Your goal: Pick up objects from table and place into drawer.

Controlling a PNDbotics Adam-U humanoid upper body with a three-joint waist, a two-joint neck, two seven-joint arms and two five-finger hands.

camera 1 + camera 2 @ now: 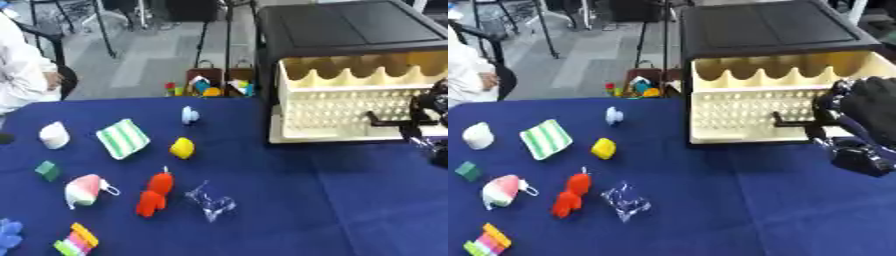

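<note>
My right hand [866,117] has its fingers [846,145] clenched round the drawer [750,107] handle [791,121]; tugging askew could jam it, I judge.

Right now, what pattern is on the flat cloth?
Green and white stripes on the cloth, clearest in the left eye view.

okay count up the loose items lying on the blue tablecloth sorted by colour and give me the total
White: 1, a rounded lump
Pale blue: 1, a small figure
Green and white striped: 1, a flat pad
Yellow: 1, a block
Green: 1, a cube
Pink and white: 1, a rounded piece
Red-orange: 1, a figure
Clear: 1, a crinkled piece
Multicoloured stripes: 1, a block
Blue: 1, at the left edge
Total: 10
</note>
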